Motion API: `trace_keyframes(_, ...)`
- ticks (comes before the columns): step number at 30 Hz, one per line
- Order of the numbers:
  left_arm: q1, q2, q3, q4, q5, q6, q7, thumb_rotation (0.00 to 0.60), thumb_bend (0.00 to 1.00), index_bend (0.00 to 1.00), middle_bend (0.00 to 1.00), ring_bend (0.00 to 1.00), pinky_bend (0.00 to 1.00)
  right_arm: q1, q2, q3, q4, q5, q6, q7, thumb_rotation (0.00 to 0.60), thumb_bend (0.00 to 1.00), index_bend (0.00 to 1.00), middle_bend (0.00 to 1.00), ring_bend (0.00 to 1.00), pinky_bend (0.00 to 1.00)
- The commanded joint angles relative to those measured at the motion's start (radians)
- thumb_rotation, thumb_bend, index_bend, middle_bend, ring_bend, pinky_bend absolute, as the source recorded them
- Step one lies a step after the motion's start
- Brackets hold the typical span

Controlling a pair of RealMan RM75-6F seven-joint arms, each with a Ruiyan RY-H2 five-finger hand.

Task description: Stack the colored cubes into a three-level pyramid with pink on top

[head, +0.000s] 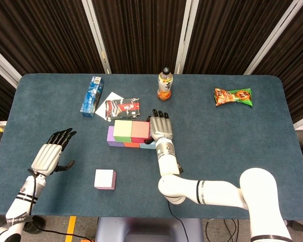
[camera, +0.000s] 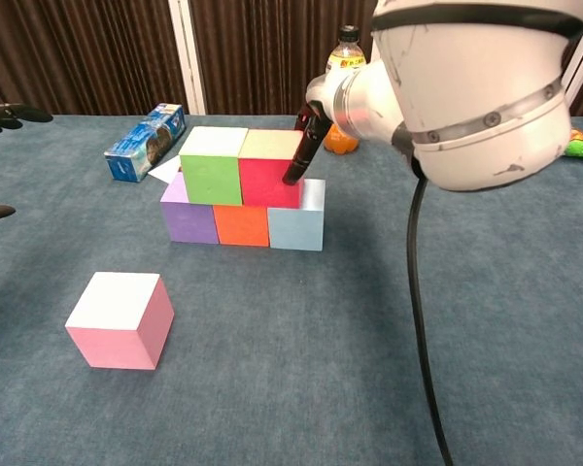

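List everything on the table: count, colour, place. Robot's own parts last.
bottom-row cubes: 3, purple, orange, light blue, table centre, side by side
second-level cubes: 2, green and red, on the bottom row
pink cube: 1, pink, apart at front left
drink bottle: 1, orange, back centre
blue box: 1, back left
snack packet: 1, orange-green, back right
dark packet: 1, behind the stack
left robot hand: 1, open, left edge
right robot hand: 1, fingers extended against the red cube's side
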Motion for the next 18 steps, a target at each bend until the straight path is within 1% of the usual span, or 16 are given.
trace_keyframes(1,0.0,-0.001,0.0,0.0,0.001,0.001,0.0,0.6,0.3,0.04,0.0,0.0,0.07,-0.001,0.001,0.001,-0.002,-0.001,0.0,0.001,0.6,0.28,0.45,0.14,0.0,0.05)
trace_keyframes(3,0.0,-0.002,0.0,0.0,0.002,0.0,0.001,0.6,0.3,0.04,0.0,0.0,0.07,-0.002,0.001,0.0,-0.004,-0.003,0.002,0.002,0.6,0.28,0.44,0.14,0.0,0.05)
trace_keyframes(10,-0.001,0.0,0.0,-0.002,0.001,-0.002,0.001,0.6,0.3,0.04,0.0,0.0,0.07,-0.004,0.001,0.003,-0.004,-0.007,0.005,0.006,0.6,0.28,0.48,0.14,0.0,0.04)
trace_keyframes(18,-0.001,0.0,-0.001,-0.001,0.002,0.0,-0.001,0.6,0.3,0.04,0.0,0.0,0.07,-0.002,-0.006,0.007,0.007,-0.007,0.002,0.008,0.6,0.28,0.48,0.14,0.0,0.04)
